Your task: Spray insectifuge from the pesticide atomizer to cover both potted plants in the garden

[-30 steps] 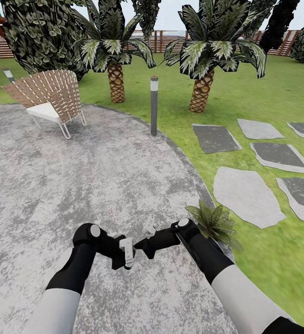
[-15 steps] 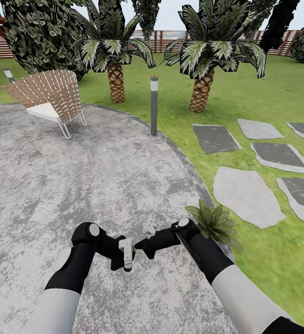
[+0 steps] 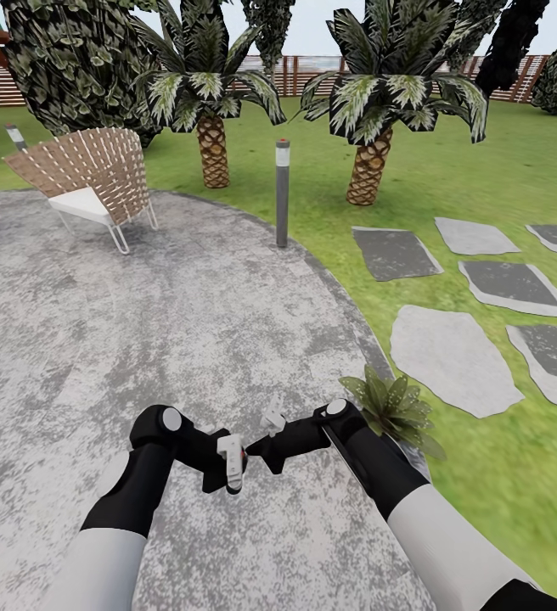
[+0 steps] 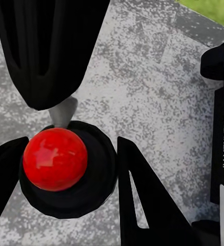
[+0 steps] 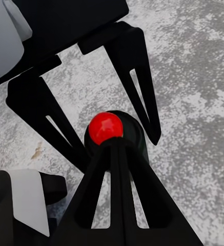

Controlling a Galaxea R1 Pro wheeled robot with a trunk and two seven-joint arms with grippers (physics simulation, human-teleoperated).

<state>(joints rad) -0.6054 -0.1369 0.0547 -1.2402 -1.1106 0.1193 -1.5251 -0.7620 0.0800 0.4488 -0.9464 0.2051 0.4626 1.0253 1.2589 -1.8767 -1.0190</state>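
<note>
On patio point(image 3: 185, 322), atomizer located. L gripper point(image 3: 232, 467) fingers apart, R gripper point(image 3: 272, 422) fingers together, atomizer held in L. Expect bottle light, stiff, slick: hold mid-body below spray head, keep upright.

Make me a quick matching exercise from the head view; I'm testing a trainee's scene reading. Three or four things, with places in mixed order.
Things:
1. woven chair
2. bollard lamp
3. stepping stones
4. spiky plant

Places:
A. on the lawn, view's right
B. patio edge, beside the right arm
C. on the patio, far left
D. patio's far edge, between the two palms

Pairs: 1-C, 2-D, 3-A, 4-B
</note>
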